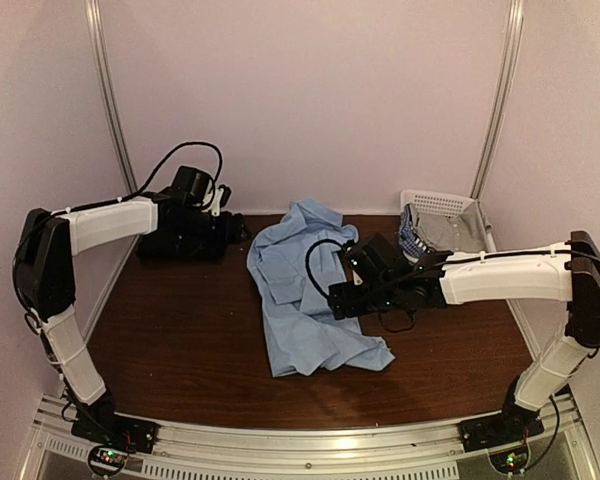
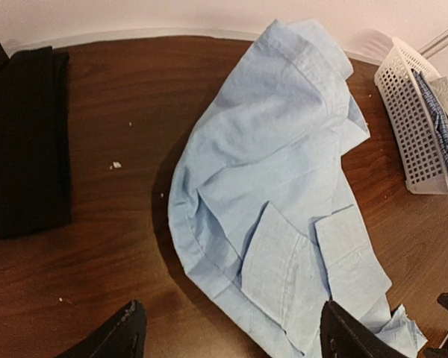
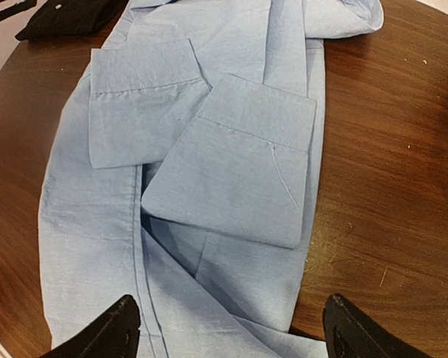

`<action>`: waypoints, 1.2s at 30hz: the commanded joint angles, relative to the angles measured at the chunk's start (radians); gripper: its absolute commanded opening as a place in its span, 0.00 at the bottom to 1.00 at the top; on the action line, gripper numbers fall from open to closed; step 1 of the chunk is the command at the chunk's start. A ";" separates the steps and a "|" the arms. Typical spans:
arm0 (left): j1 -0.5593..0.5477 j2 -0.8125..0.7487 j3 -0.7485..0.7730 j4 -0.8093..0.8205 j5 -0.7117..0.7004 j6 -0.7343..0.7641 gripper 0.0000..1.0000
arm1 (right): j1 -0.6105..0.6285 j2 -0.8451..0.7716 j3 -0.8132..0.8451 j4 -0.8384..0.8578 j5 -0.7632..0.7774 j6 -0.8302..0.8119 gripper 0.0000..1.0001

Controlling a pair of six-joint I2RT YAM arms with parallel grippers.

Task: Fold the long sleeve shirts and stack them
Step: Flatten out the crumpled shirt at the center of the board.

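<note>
Two grippers show, both with jaws spread wide and nothing between the fingers. The right gripper hangs over the middle of the light blue shirt, which lies crumpled and spread on the brown table. The left gripper is to the left of this shirt, between it and the black shirt, which lies folded well apart from the blue one.

The right wrist view shows best two sleeve cuffs lying flat, side by side, on the blue shirt's body. The left wrist view shows best the white lattice basket to the right of the blue shirt, with a checked cloth inside it.
</note>
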 commanded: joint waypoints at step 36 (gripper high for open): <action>-0.325 -0.079 -0.425 0.056 0.037 -0.193 0.10 | -0.065 0.354 0.234 0.025 -0.062 -0.129 0.93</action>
